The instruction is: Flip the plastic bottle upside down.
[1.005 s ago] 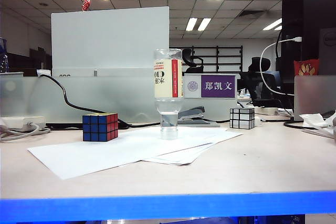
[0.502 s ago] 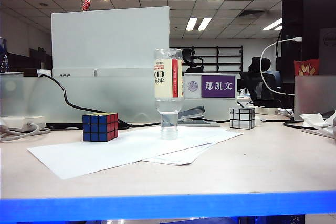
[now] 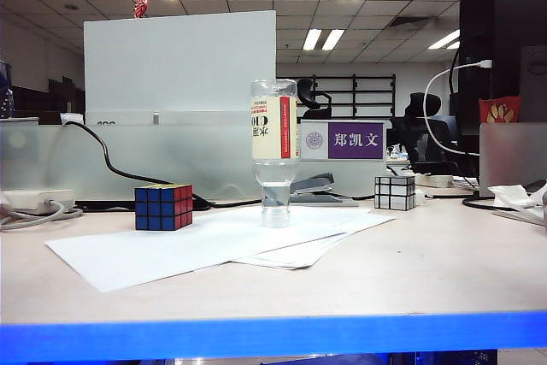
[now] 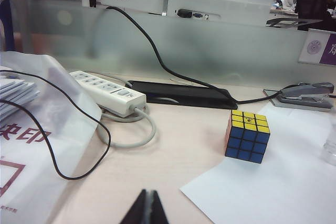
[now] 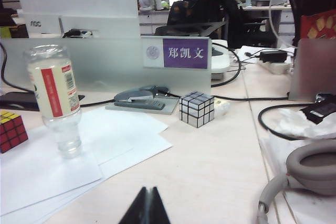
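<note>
The plastic bottle (image 3: 274, 153) stands upside down on its white cap on the white paper sheets (image 3: 214, 245) at the table's middle, label inverted, a little water near the neck. It also shows in the right wrist view, the plastic bottle (image 5: 55, 98), far from my right gripper (image 5: 147, 190), which is shut and empty over bare table. My left gripper (image 4: 148, 193) is shut with nothing in it, well short of the colourful cube (image 4: 247, 135). An edge of the bottle (image 4: 331, 145) shows in the left wrist view. Neither gripper appears in the exterior view.
A colourful cube (image 3: 162, 206) sits left of the bottle, a silver mirror cube (image 3: 394, 191) to its right, a stapler (image 3: 313, 187) behind. A power strip (image 4: 107, 92) and cables lie at the left, grey headphones (image 5: 307, 174) and cables at the right. A frosted partition (image 3: 128, 160) runs along the back.
</note>
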`<state>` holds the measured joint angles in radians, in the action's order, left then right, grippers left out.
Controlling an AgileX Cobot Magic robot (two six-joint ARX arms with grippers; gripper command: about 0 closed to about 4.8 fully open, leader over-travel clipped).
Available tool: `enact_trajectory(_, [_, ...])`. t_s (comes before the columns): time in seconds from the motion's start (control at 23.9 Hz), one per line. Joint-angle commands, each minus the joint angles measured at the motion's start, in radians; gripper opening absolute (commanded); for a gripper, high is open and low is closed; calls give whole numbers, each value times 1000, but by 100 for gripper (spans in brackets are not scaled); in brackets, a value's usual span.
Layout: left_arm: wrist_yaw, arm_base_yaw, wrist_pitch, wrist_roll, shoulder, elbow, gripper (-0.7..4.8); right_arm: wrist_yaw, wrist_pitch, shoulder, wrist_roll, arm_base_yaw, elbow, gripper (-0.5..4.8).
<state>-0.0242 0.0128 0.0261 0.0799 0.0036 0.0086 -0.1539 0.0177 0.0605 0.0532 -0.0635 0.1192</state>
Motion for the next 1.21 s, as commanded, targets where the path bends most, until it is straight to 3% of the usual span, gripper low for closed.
enact_trajectory(0.04, [2,0,13,0,-2,1,-4,2,18,-9,10,-7,-14,-6])
enact_trajectory(0.5, [2,0,13,0,-2,1,-4,5,40,-59,74,-6,-87,-6])
enact_trajectory(1.21, [2,0,13,0,-2,1,-4,114,56,-59,78,0,-111,-6])
